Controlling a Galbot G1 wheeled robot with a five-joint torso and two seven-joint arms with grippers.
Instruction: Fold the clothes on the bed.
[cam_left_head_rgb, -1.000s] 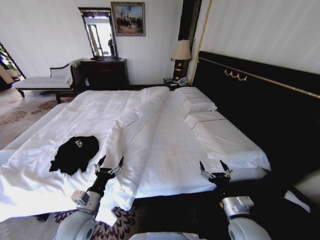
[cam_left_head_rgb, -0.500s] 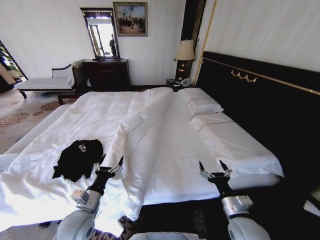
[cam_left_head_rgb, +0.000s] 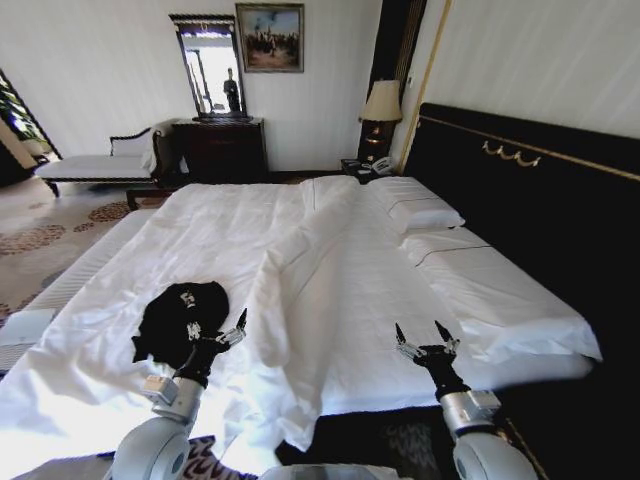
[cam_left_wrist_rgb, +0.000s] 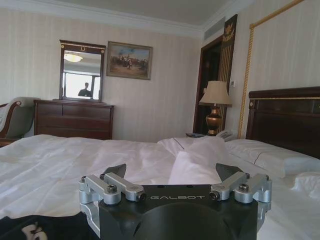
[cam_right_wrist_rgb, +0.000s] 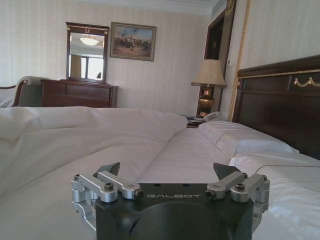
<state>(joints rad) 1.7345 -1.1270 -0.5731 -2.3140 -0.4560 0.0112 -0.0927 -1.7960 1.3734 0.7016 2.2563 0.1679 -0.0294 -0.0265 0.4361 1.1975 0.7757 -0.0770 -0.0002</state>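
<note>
Clothes (cam_left_head_rgb: 181, 318), a crumpled black T-shirt, are lying on the near left part of the bed (cam_left_head_rgb: 340, 290). We are holding our left gripper (cam_left_head_rgb: 217, 329) just beside the shirt's near edge, fingers spread apart and empty. Our right gripper (cam_left_head_rgb: 426, 342) is hovering over the bed's near edge, likewise spread.

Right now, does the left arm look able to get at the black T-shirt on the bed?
Probably yes. The left gripper is open right at the near edge of the black T-shirt, which lies crumpled on the bed with nothing between them.
</note>
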